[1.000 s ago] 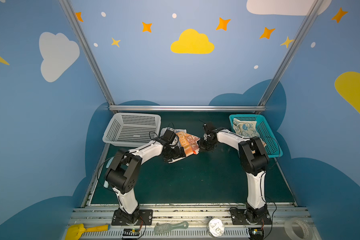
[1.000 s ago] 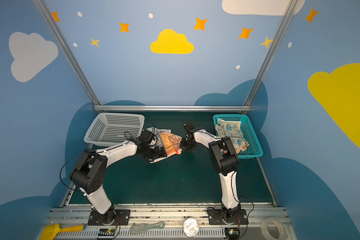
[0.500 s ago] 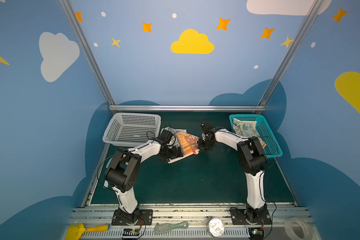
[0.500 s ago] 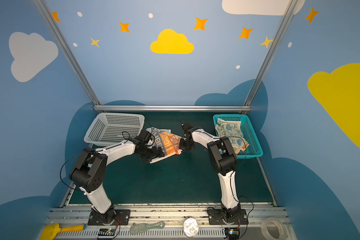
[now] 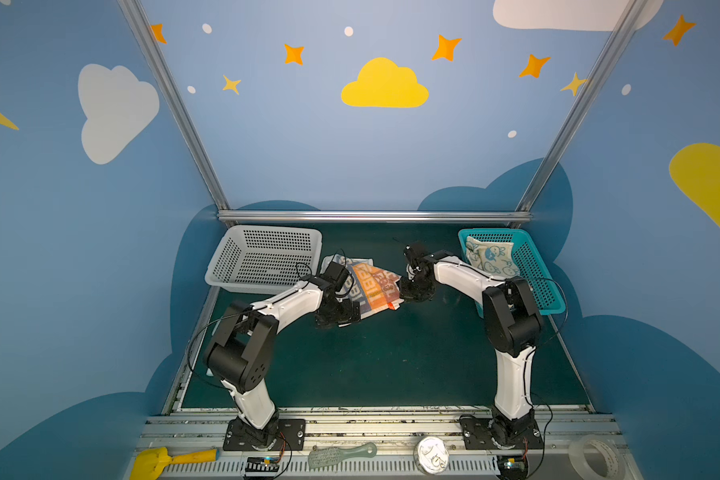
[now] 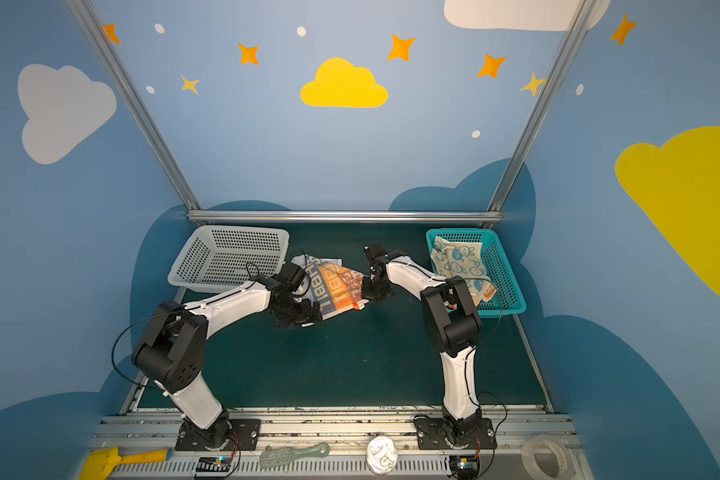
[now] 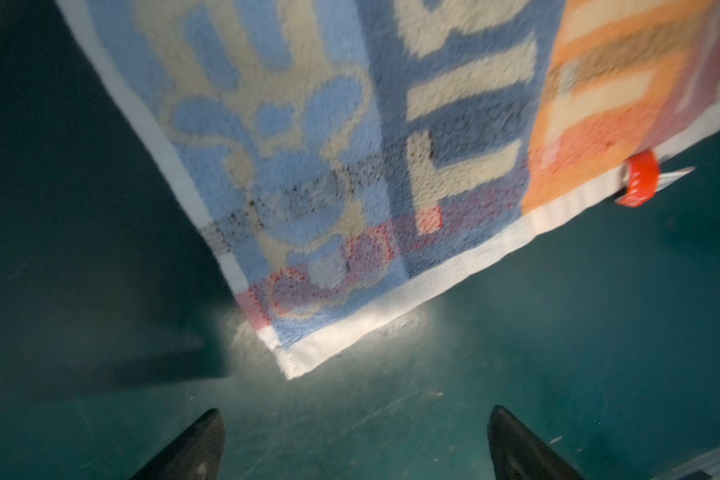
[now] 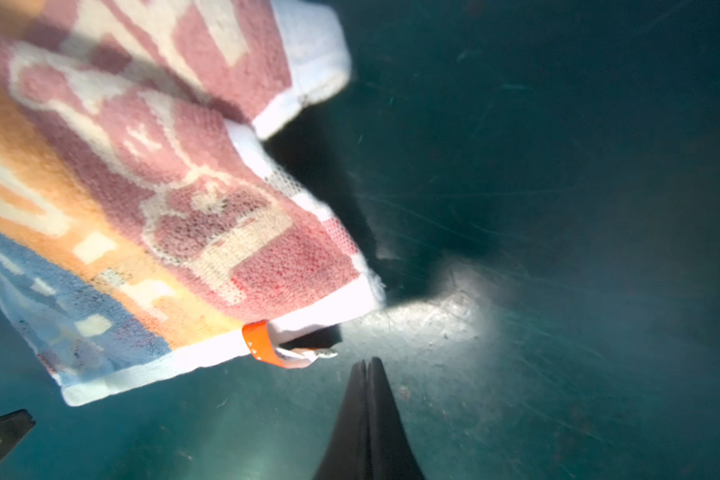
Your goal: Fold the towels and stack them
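L fingers hang spread just short of the towel's near-L corner and touch nothing. That corner lies on the table. R fingers are pressed together and empty, just beside the orange tag on the near hem.

Vs a sec ago the arms have barely shifted and the R fingers have finished closing. In both top views the cloth reads flatter, w/ more of the blue lettered band showing and less bunched orange.

The striped towel sits mid-table toward the back, between the two arms, held by neither. Likely meaning: spreading is about done and the fold hasn't begun. It's not fully flat, though. The R wrist view shows a corner on that side doubled over itself, so prob. one more tug is needed. L is placed to pinch its corner; R would have to reopen first.

Further back are a white basket on the L and a teal basket on the R. The teal one holds a 2nd towel, cream w/ blue rabbits, loose and apparently unfolded. No stack yet, so it's early in the task.
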You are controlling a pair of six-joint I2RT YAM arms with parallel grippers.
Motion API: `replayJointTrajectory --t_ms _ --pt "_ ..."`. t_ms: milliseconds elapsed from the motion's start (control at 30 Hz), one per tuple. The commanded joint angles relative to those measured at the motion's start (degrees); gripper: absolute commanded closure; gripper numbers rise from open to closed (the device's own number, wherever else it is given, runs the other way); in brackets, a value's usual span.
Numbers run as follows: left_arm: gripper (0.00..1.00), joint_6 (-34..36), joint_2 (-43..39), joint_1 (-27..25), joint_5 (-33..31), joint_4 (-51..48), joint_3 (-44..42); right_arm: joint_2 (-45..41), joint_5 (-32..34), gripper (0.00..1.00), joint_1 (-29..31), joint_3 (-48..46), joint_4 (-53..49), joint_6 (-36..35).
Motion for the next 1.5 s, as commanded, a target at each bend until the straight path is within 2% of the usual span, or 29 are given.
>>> replayJointTrajectory --t_ms 0,100,167,567,800,1033,1167,1400,1467 --pt "0.05 1.51 1.36 -0.74 -3.78 -3.21 0.86 -1.34 -0.06 1.00 0.37 0.68 -1.70 -0.65" --pt "0.09 1.89 2.61 -1.36 -4.75 -2.91 1.81 -1.30 -0.25 1.00 0.38 1.28 -2.40 -1.61" --pt "0.11 2.31 3.83 -2.10 -6.47 -3.07 2.82 -1.74 -0.46 0.92 0.40 1.07 -2.33 -2.11" --pt "0.36 4.18 11.00 -3.29 -14.10 -6.28 6.33 -4.11 -1.91 0.65 -0.55 -2.91 -0.31 -2.51" --pt "0.48 4.53 13.28 -3.36 -15.02 -5.72 6.01 -4.12 -2.94 0.44 -1.05 -2.55 -0.04 -4.34" --pt "0.66 4.54 15.74 -3.36 -14.77 -4.93 7.22 -3.59 -5.50 0.21 -1.13 -2.04 0.58 -6.54" --pt "0.70 4.65 16.42 -3.36 -14.65 -4.90 7.60 -2.91 -6.26 0.16 -1.41 -1.66 0.39 -7.42" --pt "0.92 4.86 16.15 -3.35 -15.27 -4.97 6.91 0.21 -7.93 0.16 -2.53 1.34 -1.01 -9.39" --pt "0.95 4.80 16.24 -3.36 -15.24 -5.05 6.90 1.59 -7.61 0.15 -2.70 2.84 -1.78 -9.98"
